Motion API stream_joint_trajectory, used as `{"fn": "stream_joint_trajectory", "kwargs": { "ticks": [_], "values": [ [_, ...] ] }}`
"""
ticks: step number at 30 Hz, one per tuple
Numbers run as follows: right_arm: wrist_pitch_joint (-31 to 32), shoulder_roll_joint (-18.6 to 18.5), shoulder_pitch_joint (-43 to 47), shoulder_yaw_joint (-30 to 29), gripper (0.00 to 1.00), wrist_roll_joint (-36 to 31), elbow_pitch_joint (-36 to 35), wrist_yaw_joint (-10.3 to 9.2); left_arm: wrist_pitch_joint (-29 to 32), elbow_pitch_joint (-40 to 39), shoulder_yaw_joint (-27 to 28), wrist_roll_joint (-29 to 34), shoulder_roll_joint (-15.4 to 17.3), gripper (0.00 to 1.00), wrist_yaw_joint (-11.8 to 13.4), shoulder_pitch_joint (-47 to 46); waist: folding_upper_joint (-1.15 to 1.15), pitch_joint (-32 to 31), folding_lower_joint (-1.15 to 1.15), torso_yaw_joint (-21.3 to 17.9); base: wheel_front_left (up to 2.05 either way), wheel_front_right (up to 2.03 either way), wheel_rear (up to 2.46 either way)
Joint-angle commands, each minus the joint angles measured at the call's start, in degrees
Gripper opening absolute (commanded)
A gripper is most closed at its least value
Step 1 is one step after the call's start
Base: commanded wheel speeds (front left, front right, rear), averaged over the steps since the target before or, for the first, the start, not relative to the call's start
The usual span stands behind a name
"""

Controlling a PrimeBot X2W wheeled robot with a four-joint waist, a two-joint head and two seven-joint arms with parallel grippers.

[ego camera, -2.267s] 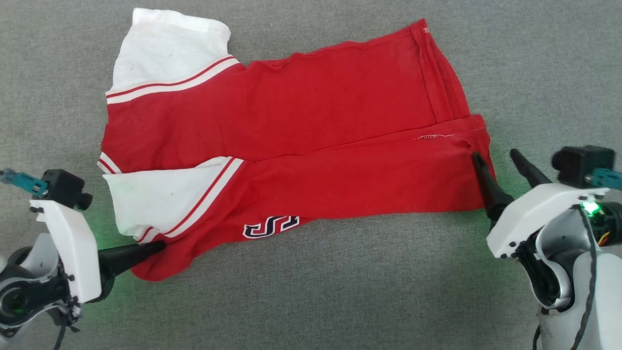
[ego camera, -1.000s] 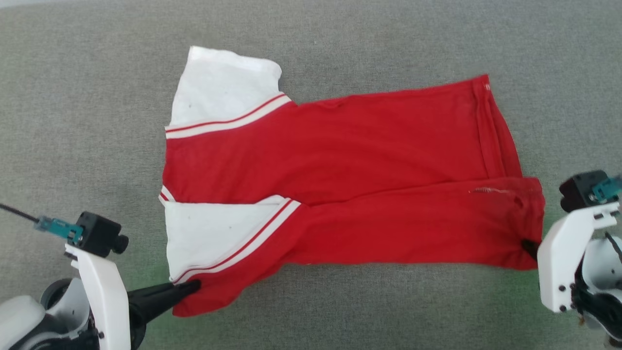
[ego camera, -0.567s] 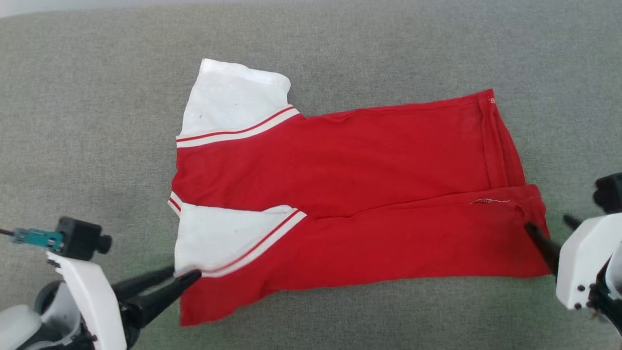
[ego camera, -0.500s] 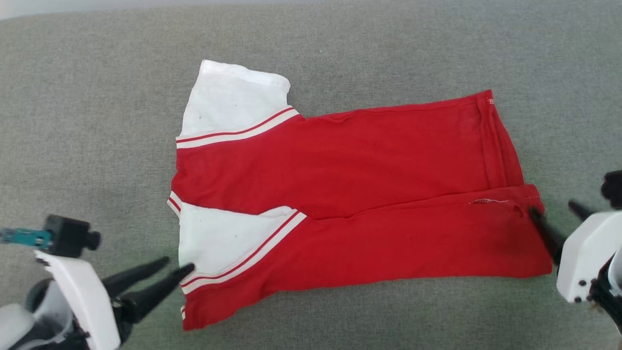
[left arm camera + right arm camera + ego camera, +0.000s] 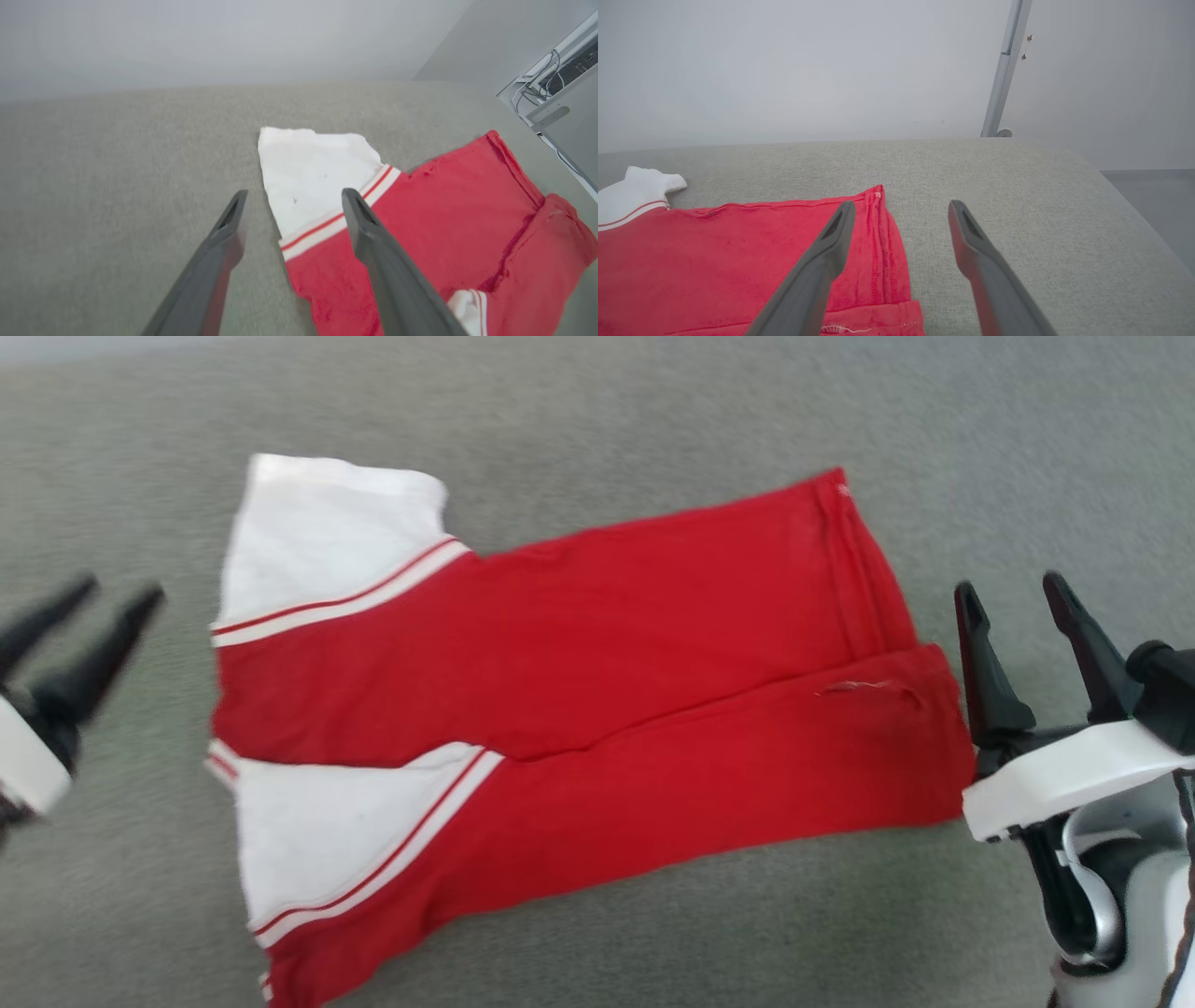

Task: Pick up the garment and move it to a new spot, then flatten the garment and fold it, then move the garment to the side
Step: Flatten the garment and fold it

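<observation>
The garment (image 5: 579,653) lies folded lengthwise on the grey surface (image 5: 653,411); left gripper (image 5: 119,588) and right gripper (image 5: 1008,586) flank it, fingers spread, clear of the cloth

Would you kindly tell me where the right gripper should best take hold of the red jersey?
Probably the near hem corner of the jersey, approached from the right, low along the grey surface. The folded layers end there in a free edge, lying flat beside the open right gripper.

One garment (image 5: 579,691), two claws (image 5: 121,588) (image 5: 1008,583)
</observation>
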Motion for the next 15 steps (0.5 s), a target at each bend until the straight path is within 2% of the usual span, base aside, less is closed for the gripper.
{"fn": "stream_joint_trajectory", "kwargs": {
  "ticks": [1, 6, 15],
  "values": [
    [-1.8, 0.3, -1.2, 0.4, 1.00, -0.5, 0.5, -0.02, 0.4, 1.2, 0.7, 0.9, 0.0, 1.00, 0.1, -2.5, 0.00, 3.3, 0.00, -3.5, 0.00, 0.00, 0.00],
    [-7.1, 0.4, -2.4, 2.6, 1.00, 1.0, 2.3, -0.02, 5.5, 5.2, 0.9, 0.8, -0.6, 1.00, 0.1, -12.3, 0.00, 7.0, 0.00, -7.4, 0.00, 0.00, 0.00],
    [-9.4, 0.4, -0.9, 4.4, 1.00, 1.9, 1.5, -0.02, 23.3, 9.4, -4.5, -0.1, 0.4, 1.00, 0.1, -24.5, 0.00, 11.6, 0.00, -10.7, 0.00, 0.00, 0.00]
  ]
}}
